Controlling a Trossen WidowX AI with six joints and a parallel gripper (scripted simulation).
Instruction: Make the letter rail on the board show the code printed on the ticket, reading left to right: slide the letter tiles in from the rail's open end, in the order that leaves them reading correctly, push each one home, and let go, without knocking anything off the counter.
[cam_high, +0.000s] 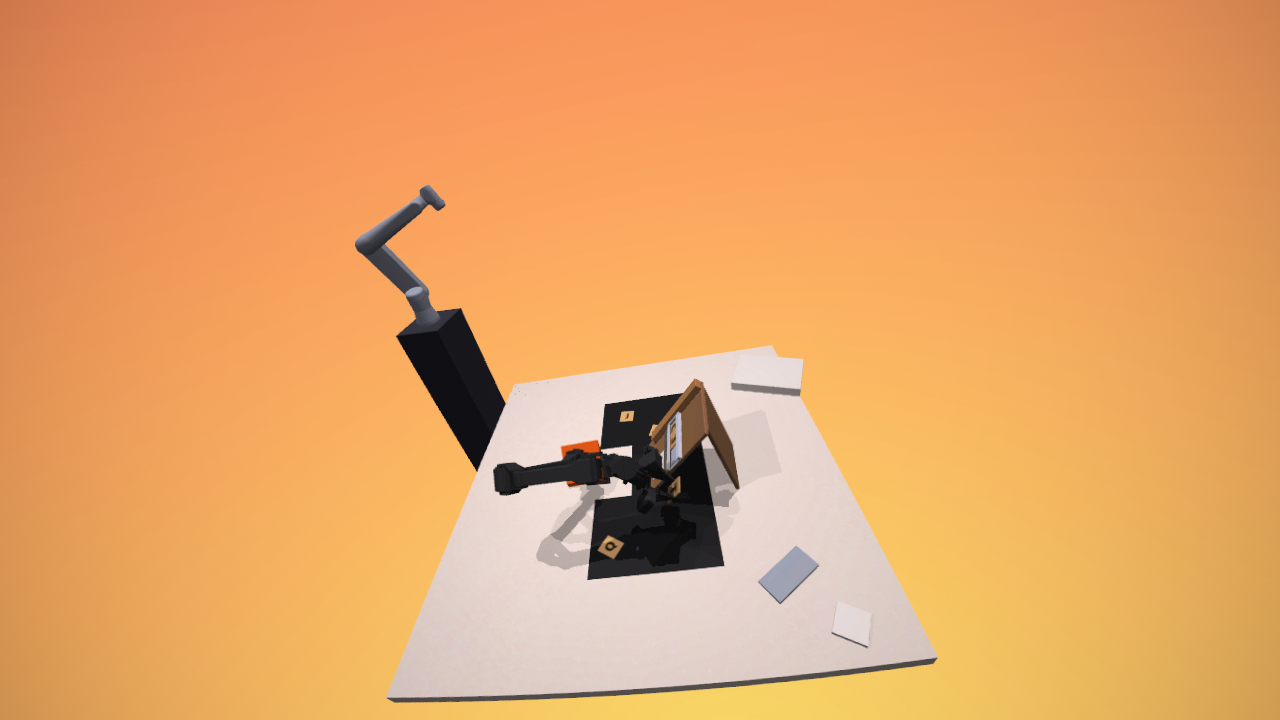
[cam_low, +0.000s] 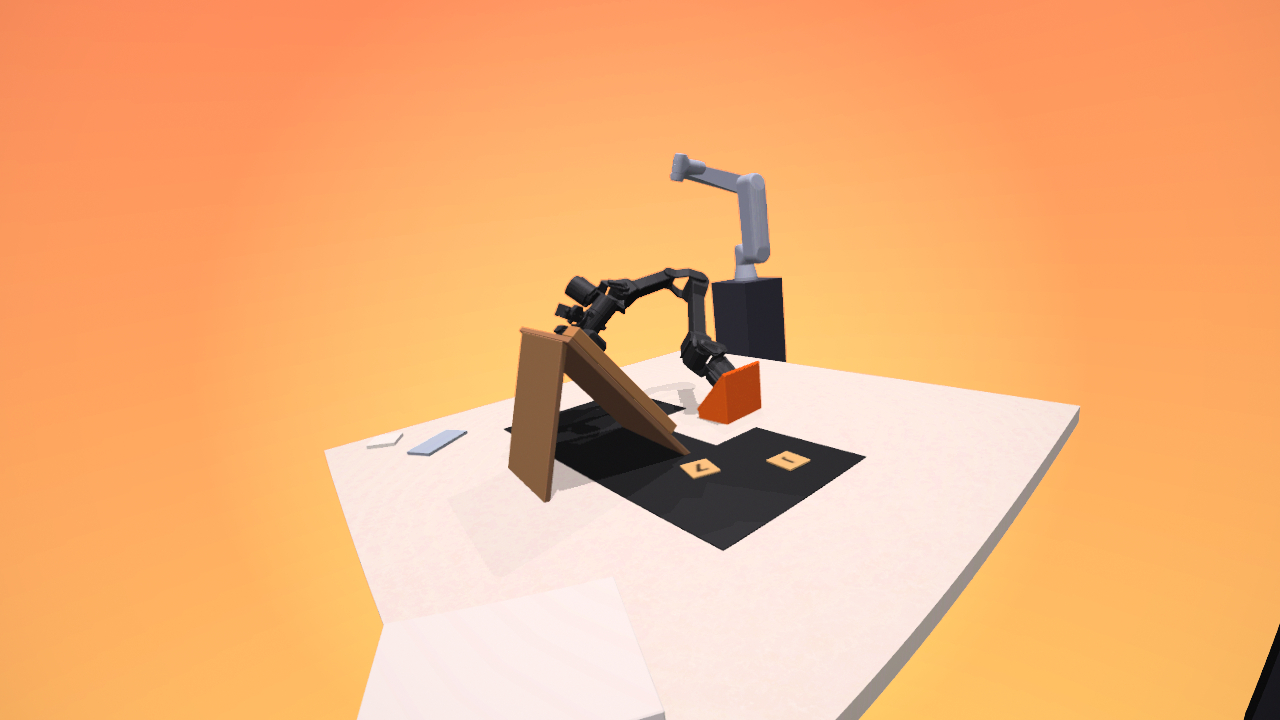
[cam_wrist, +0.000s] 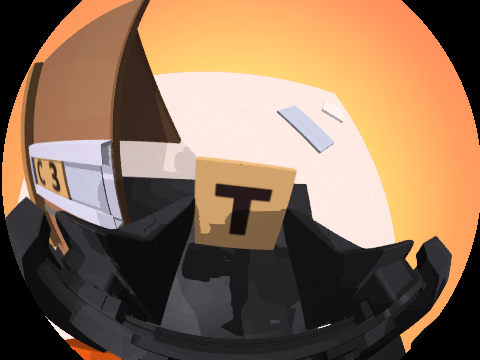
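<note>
My gripper (cam_high: 668, 488) (cam_wrist: 240, 208) is shut on the T tile (cam_high: 674, 487) (cam_wrist: 207, 200), gripping its sides above the black mat, near the board's lower edge. The T looks upright in the wrist view. The brown board (cam_high: 691, 433) (cam_low: 534, 420) (cam_wrist: 75, 100) leans as an easel. Its pale rail (cam_wrist: 87, 182) holds a C tile (cam_wrist: 39, 171) and a 3 tile (cam_wrist: 54, 176) at the left; its right part is empty. The held tile is right of the rail. A Q tile (cam_high: 610, 547) and two more tiles (cam_high: 626, 416) (cam_low: 787, 460) (cam_low: 699, 468) lie on the mat. No ticket text is readable.
The black mat (cam_high: 648, 571) (cam_low: 725, 528) lies under the board. An orange block (cam_high: 580, 445) (cam_low: 742, 394) stands at the arm's base. A blue-grey slab (cam_high: 788, 574) (cam_wrist: 306, 129) and a small white slab (cam_high: 852, 624) lie on the counter, with a white block (cam_high: 767, 373) farther back. A grey arm (cam_high: 393, 268) stands beyond.
</note>
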